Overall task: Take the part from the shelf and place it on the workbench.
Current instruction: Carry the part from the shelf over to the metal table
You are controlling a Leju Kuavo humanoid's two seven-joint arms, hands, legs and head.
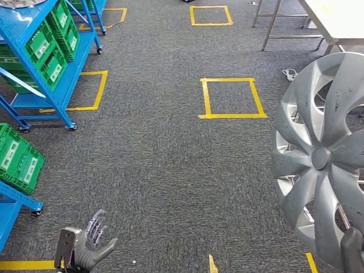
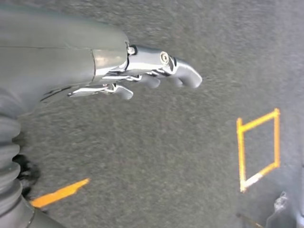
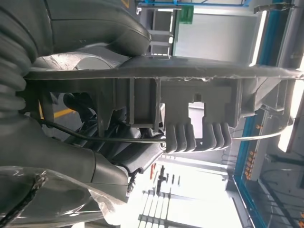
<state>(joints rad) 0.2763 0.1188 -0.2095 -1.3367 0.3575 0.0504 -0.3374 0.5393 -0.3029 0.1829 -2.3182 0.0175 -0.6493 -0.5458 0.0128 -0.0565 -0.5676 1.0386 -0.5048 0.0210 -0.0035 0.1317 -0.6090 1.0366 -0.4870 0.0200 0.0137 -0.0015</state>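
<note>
Right now we carry the hubcap [image 1: 319,159] in the right robot hand [image 3: 90,175], gripped at its rim, high over the floor [image 1: 172,170]; tabletop [image 1: 333,20] well ahead. Left robot hand [image 1: 88,247] hangs spread, empty. Risks, imo: rim grip slips w/ walking sway, or cap clips the tabletop legs.

We are on a factory or warehouse floor — blue steel shelving on castors [image 1: 64,68] carries green plastic parts bins [image 1: 51,40], and yellow tape squares [image 1: 231,98] mark stations on the grey carpet [image 1: 163,170]. A pale surface on metal legs [image 1: 330,20] stands at the far right — workshop furniture.
</note>
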